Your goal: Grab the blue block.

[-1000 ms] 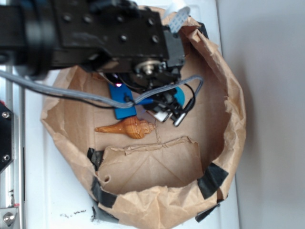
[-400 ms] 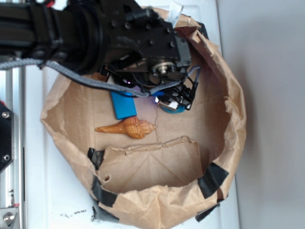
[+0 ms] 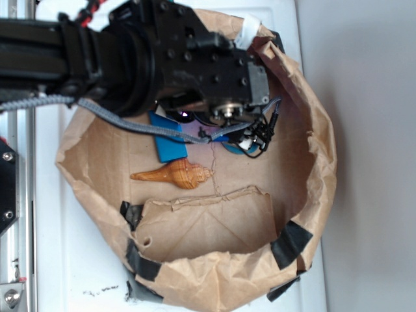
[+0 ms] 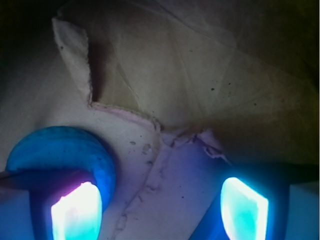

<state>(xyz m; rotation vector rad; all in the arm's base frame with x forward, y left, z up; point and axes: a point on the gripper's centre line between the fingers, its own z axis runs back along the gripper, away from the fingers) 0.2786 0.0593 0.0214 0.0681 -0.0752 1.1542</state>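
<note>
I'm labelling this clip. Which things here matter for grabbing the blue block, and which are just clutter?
Belongs to the job:
- blue block
- gripper, fingers apart

Just lying about:
- orange seashell
- teal ball, beside one finger
- paper bag

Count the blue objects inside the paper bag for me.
2. The blue block lies flat just above the seashell, partly under the arm. The teal-blue ball sits to its right, beneath the pincer. The arm may hide more.

I see the round ball (image 4: 60, 152) touching one finger; bare paper floor (image 4: 165, 175) lies open between my fingers.
</note>
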